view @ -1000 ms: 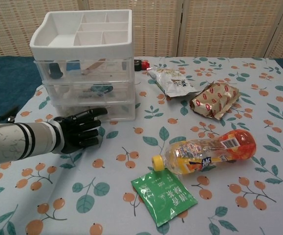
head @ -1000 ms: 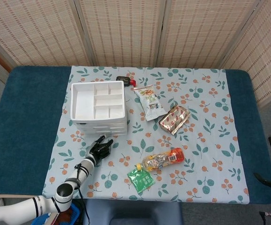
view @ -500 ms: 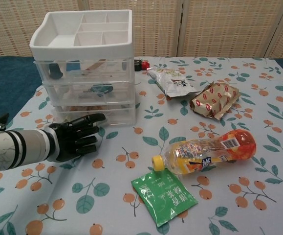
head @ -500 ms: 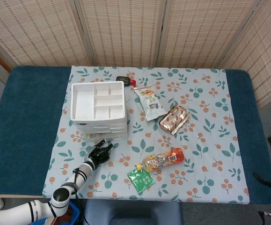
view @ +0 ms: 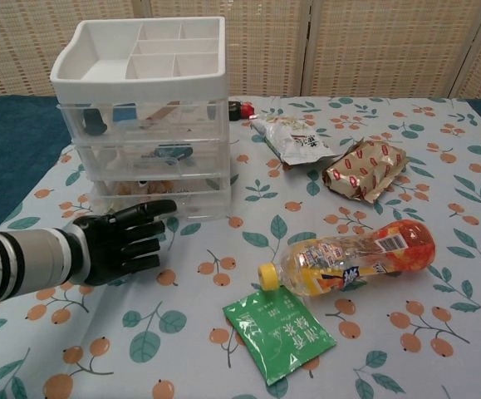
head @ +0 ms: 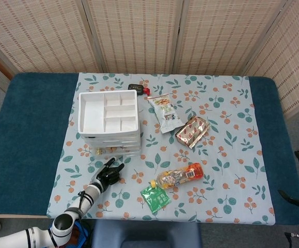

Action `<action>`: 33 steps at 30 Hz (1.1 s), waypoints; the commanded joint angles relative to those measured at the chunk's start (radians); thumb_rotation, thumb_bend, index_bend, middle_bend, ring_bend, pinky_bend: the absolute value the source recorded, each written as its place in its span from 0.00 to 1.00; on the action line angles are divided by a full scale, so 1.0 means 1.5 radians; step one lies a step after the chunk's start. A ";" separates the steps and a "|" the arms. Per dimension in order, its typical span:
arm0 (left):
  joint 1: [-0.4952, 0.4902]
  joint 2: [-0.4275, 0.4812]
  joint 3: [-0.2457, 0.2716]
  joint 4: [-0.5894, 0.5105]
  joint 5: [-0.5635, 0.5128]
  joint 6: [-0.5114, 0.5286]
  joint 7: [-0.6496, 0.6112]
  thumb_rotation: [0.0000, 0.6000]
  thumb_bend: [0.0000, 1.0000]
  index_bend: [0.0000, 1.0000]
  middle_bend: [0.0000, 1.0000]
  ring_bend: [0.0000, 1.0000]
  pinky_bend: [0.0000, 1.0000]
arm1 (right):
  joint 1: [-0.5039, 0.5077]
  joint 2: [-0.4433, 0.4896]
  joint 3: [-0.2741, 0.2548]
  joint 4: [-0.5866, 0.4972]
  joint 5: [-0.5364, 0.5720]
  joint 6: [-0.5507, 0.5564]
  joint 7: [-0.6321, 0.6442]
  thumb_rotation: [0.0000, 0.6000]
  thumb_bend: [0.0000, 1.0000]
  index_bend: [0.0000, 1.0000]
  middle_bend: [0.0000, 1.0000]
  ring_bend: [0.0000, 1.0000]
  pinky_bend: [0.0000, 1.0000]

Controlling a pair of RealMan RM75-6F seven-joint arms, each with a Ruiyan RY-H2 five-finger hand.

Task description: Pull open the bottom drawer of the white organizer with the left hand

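1. At the left of the table (head: 30, 129), white organizer (head: 108, 119); bottom drawer (view: 153, 198) now slid out toward the front, past the two drawers above, where a second ago flush.
2. Just before the drawer front, left hand (view: 124, 239): drawn back along with it, fingers (view: 144, 209) extended and loosely apart, topmost fingertip at the drawer's lip; firm hold or mere touch impossible to tell.
3. Partly open, so probably midway: more pulling needed.
4. Right hand partly in sight at the right edge.
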 commanded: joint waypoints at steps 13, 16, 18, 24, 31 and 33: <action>0.090 0.091 0.063 -0.121 0.225 0.082 0.056 1.00 0.33 0.22 0.91 1.00 1.00 | 0.000 -0.003 0.000 0.009 0.003 -0.002 0.009 1.00 0.08 0.00 0.10 0.04 0.13; 0.104 0.118 0.078 -0.144 0.298 0.090 0.067 1.00 0.33 0.24 0.91 1.00 1.00 | 0.001 -0.004 0.001 0.012 0.002 -0.003 0.011 1.00 0.08 0.00 0.10 0.04 0.13; 0.103 0.131 0.087 -0.147 0.332 0.092 0.082 1.00 0.33 0.24 0.91 1.00 1.00 | 0.002 -0.004 0.001 0.013 0.002 -0.003 0.012 1.00 0.08 0.00 0.10 0.04 0.13; 0.074 0.139 0.110 -0.107 0.398 0.134 0.181 1.00 0.33 0.23 0.91 1.00 1.00 | 0.002 -0.005 0.001 0.016 -0.001 -0.002 0.017 1.00 0.08 0.00 0.10 0.04 0.13; 0.022 0.139 0.130 -0.065 0.384 0.157 0.317 1.00 0.33 0.23 0.91 1.00 1.00 | 0.000 -0.006 0.000 0.018 -0.001 0.000 0.020 1.00 0.08 0.00 0.10 0.04 0.13; 0.011 0.130 0.136 -0.055 0.377 0.173 0.351 1.00 0.33 0.23 0.91 1.00 1.00 | 0.000 -0.007 0.000 0.019 -0.001 0.000 0.020 1.00 0.08 0.00 0.10 0.04 0.13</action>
